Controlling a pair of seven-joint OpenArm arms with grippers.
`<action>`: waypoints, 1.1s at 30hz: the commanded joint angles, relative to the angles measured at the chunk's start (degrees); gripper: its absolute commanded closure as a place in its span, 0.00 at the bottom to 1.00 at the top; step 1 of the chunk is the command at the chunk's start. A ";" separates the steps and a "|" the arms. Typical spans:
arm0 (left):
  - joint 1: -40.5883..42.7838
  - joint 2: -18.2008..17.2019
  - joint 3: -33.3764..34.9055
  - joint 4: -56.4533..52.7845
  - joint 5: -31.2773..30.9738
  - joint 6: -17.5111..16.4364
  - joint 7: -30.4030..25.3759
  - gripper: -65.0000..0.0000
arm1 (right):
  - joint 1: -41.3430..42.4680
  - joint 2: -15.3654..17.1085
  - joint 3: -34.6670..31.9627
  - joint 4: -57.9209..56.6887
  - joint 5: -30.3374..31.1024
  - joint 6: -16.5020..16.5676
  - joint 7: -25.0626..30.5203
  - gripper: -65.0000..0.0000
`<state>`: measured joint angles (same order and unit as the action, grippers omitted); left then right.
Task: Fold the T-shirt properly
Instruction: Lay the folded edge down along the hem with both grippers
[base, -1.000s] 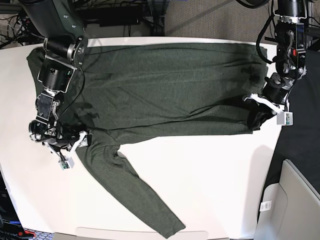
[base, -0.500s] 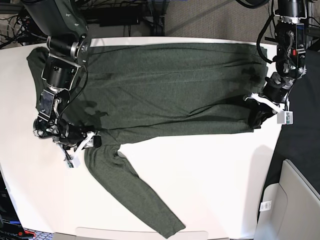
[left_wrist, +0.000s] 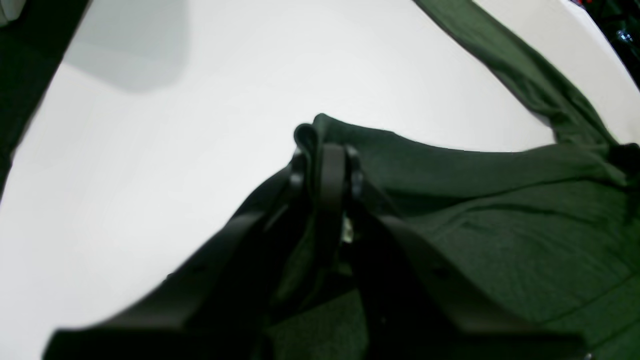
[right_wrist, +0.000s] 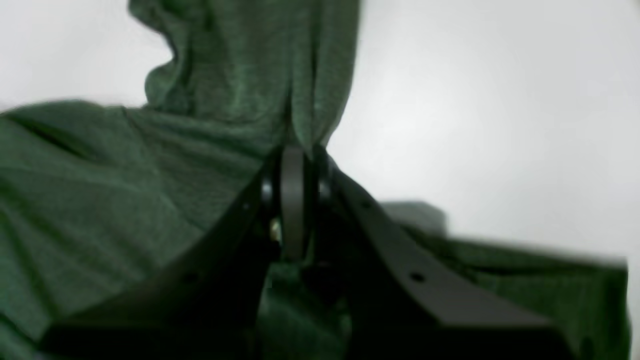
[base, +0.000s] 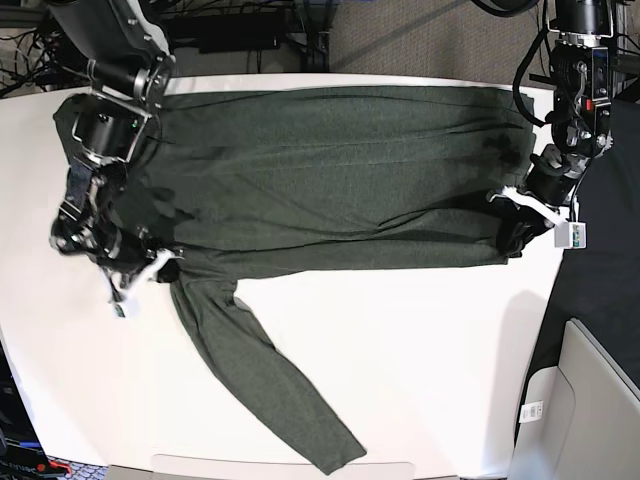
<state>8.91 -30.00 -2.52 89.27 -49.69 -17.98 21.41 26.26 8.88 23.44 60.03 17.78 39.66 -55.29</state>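
Lying lengthwise across the worktop (base: 420, 340), the shirt (base: 330, 170) is pinched at both ends of its near edge: left tool (base: 518, 232) at the hem corner, right tool (base: 160, 268) by the sleeve (base: 260, 375), jaws pressed onto fabric.

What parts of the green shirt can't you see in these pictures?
- Base view: the other sleeve of the T-shirt cannot be found; maybe folded under.
- Base view: the right arm covers that end of the shirt.
- Right wrist view: blur smears the cloth beyond the right gripper.
- Left wrist view: the left gripper hides the pinched edge.
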 joint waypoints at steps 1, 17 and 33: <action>-0.69 -0.99 -0.60 0.88 -0.55 -0.53 -1.50 1.00 | 1.12 1.71 0.16 2.17 2.75 0.34 0.56 0.99; 0.63 -0.99 -0.86 1.14 -0.64 -0.62 -1.85 1.00 | -12.85 11.20 0.51 14.12 36.33 0.34 -9.99 0.99; 8.02 -0.99 -0.95 4.31 -0.64 -0.62 -1.94 1.00 | -20.94 13.93 0.60 21.68 48.02 0.34 -12.45 0.99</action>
<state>17.19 -30.02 -2.85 92.66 -49.69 -18.06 20.97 4.51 21.45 23.70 80.77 64.77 39.68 -68.79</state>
